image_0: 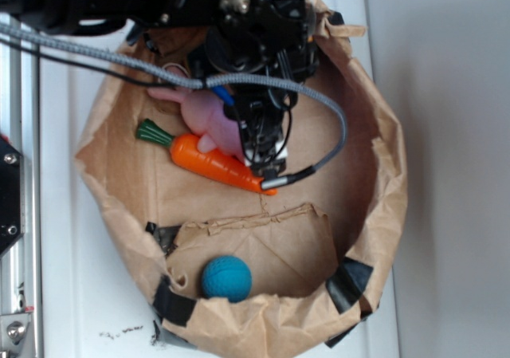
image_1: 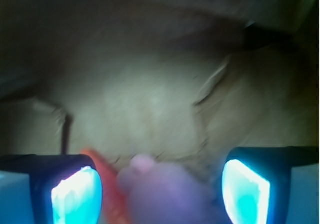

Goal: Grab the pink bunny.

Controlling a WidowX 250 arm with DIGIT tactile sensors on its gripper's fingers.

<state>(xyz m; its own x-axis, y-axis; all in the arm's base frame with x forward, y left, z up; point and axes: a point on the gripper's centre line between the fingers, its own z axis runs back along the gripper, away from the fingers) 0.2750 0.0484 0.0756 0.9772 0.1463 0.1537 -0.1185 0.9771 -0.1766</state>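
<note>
Brown crumpled paper forms a wide bag (image_0: 374, 214) with black tape at its rim. Inside lie the pink bunny (image_0: 209, 115), an orange carrot (image_0: 211, 160) touching its lower side, and a teal ball (image_0: 226, 278) apart near the taped edge. The gripper (image_1: 162, 189) hangs over the bunny, jaws spread wide, its glowing pads (image_1: 77, 196) on either side of the blurred pink plush. No readable writing shows

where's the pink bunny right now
In the exterior view the pink bunny lies inside the brown paper bag, just above the orange carrot, partly hidden under the gripper.
</note>
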